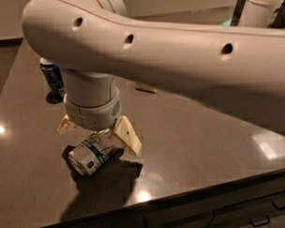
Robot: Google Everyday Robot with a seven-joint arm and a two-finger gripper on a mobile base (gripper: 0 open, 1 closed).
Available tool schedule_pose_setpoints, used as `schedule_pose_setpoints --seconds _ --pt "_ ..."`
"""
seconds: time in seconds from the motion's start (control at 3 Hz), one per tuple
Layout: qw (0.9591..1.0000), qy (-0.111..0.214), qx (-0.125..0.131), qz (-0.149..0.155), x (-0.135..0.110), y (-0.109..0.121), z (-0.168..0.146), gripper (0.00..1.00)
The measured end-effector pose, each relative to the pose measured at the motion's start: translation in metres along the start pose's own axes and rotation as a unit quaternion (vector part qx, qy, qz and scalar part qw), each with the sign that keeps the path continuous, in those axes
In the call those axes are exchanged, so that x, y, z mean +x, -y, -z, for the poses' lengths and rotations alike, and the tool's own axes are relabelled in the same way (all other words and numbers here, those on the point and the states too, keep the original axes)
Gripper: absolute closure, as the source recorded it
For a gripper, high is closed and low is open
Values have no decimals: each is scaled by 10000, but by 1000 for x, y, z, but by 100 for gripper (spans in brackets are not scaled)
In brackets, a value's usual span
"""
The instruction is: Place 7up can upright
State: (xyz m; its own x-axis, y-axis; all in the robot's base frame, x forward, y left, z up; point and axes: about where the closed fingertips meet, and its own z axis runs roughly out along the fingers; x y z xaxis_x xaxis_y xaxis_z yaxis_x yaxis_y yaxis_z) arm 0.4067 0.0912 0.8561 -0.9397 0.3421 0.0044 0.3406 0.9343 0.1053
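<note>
The 7up can (91, 154), silver-white with green lettering, lies on its side on the dark brown table (200, 142), near the front left. My gripper (96, 132) hangs straight above it, pointing down. Its tan fingers are spread, one at the left (64, 124) and one at the right (127, 136), straddling the can's upper end. The fingers stand apart from the can's sides and the gripper is open. The can's far end is hidden under the wrist.
A dark blue can (52, 80) stands upright at the back left, partly behind my arm. A sliver of a flat object (146, 89) shows under the big white arm link (177, 49). The table's front edge (182, 189) runs just below the can.
</note>
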Motion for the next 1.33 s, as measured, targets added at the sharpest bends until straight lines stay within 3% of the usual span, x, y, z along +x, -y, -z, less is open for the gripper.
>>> schedule_pose_setpoints --seconds 0.33,1.0,1.33 --pt "9999 38 90 24 -5 0 -2 18" --pt "9997 27 240 34 -15 -3 -1 64" --pt "9998 70 159 44 -19 -12 12 87"
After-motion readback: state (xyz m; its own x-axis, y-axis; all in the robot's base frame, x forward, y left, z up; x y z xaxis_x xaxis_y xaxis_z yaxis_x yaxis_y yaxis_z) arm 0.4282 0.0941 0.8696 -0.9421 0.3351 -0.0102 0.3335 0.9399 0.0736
